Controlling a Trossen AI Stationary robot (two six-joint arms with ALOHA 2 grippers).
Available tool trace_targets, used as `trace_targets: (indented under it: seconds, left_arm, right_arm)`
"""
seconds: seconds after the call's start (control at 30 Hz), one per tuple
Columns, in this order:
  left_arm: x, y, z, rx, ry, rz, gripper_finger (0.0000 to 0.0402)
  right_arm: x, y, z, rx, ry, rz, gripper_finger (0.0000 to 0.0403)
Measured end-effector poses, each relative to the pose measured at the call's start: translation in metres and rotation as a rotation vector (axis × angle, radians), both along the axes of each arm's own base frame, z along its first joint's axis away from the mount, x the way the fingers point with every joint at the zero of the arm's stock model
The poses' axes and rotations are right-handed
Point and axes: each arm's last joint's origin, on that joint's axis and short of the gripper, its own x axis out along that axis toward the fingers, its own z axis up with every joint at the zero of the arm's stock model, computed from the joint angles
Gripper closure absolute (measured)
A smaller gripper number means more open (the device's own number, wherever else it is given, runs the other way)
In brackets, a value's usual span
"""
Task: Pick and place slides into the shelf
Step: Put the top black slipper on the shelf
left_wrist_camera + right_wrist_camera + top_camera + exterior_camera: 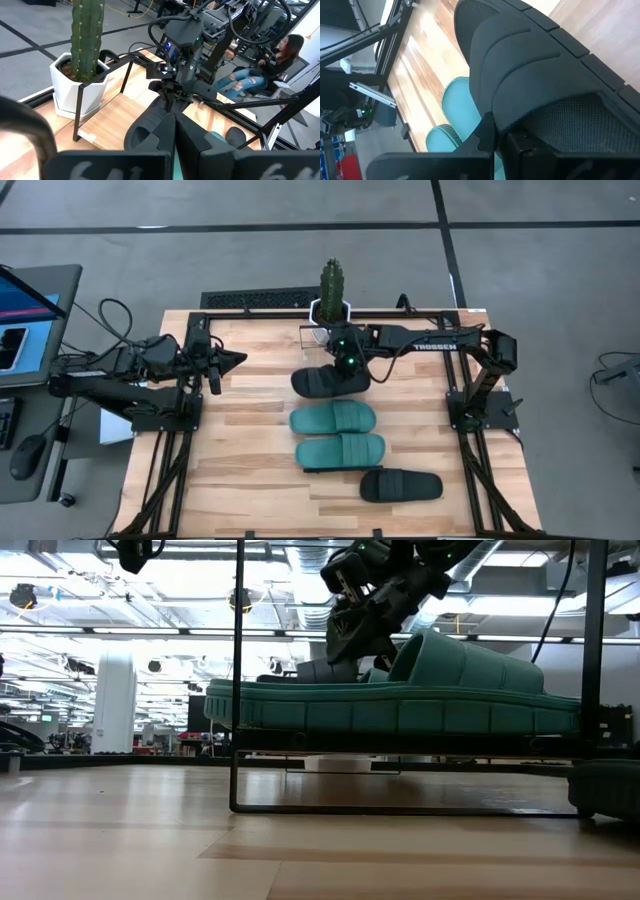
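Gripping a black rubber slide with ribbed strap (pixel 330 382) by its strap, the right end effector (pixel 349 364) holds it at the desk's (pixel 250 470) far side, over the far part of the thin black wire shelf frame (pixel 318 332) near the white cactus pot (pixel 331 310). Two teal slides (pixel 334 417) (pixel 340 451) are already on the shelf and another black slide (pixel 401 485) still lies on the desk. Step: carrying the third slide; next likely calls for lowering it onto the shelf and releasing. Left end effector (pixel 232 360) waits at left, fingers together.
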Motion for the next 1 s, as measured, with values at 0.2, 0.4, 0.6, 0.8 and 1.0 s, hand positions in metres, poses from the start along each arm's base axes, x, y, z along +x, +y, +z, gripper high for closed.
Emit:
trace_targets:
  seconds: [0.2,0.4,0.6,0.8,1.0]
  left_arm:
    - [0.0,0.0,0.0,0.0,0.0,0.0,0.0401]
    - [0.0,0.0,0.0,-0.002,-0.001,0.001,0.0401]
    - [0.0,0.0,0.0,-0.003,-0.002,0.001,0.0401]
    - [0.0,0.0,0.0,-0.005,-0.002,0.001,0.0401]
    - [0.0,0.0,0.0,-0.013,-0.004,0.003,0.0401]
  right_arm:
    - [-0.001,0.0,-0.001,-0.002,0.007,0.006,0.0403]
    - [-0.005,0.001,-0.009,0.017,0.043,0.006,0.0403]
    - [-0.006,0.002,-0.012,0.03,0.048,0.013,0.0403]
    - [-0.006,0.002,-0.012,0.037,0.047,0.017,0.0403]
    - [-0.006,0.003,-0.012,0.044,0.052,0.014,0.0386]
